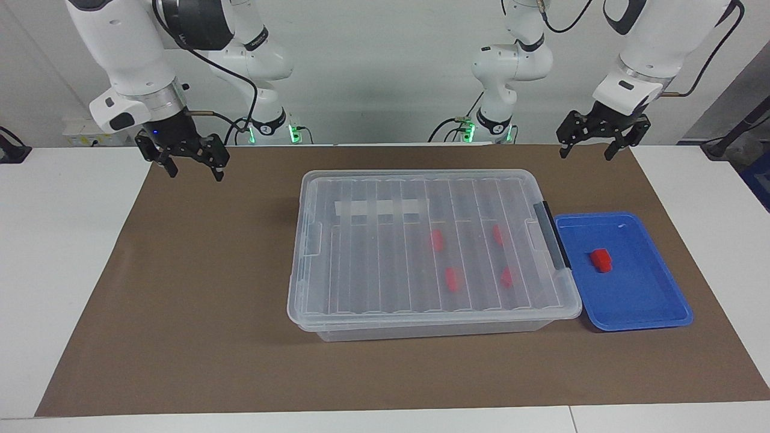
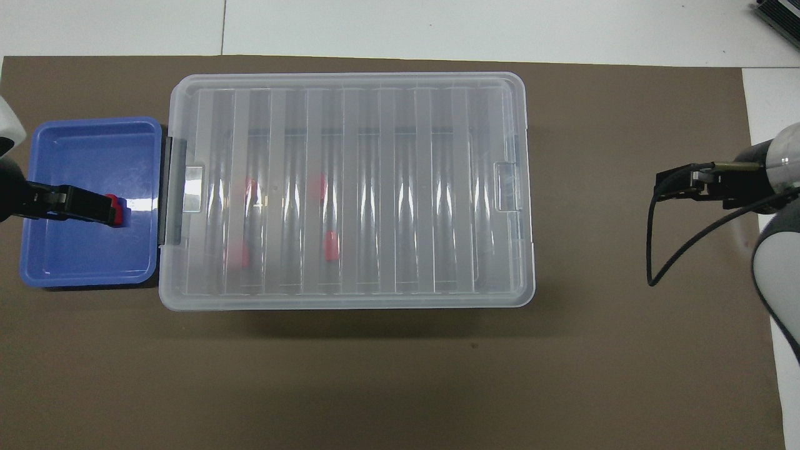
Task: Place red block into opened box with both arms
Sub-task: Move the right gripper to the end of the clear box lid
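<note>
Red block (image 1: 600, 260) lies in blue tray (image 1: 662, 300) beside lidded box (image 1: 361, 300), toward left arm's end of worktop. Likely light, rigid, slick; grip flat sides. Right pincer (image 1: 191, 165), left pincer (image 1: 588, 147) both spread, empty, raised.

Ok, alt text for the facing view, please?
A large clear plastic box sits lid-on at mid-mat, four red blocks visible inside. A fifth small red plastic block lies in the shallow blue tray beside its black handle. Left gripper and right gripper hang open and empty.
</note>
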